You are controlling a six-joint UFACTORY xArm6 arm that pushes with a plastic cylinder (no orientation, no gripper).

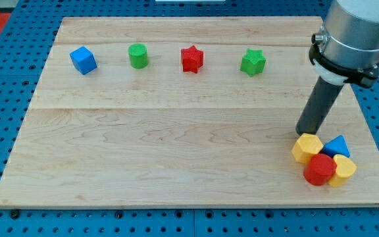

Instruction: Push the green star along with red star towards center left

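Observation:
The green star [252, 62] lies near the view's top, right of the middle. The red star [191, 58] lies to its left, apart from it, in the same row. My tip [304, 133] is at the lower end of the dark rod, on the board at the view's right, well below and to the right of the green star. It touches neither star. It stands right at the top edge of a yellow block [306, 147].
A green cylinder [137, 56] and a blue cube [83, 60] continue the top row to the left. A cluster sits at the bottom right: two yellow blocks, a red cylinder [319, 169] and a blue triangle [337, 146]. The board's right edge [374, 131] is close.

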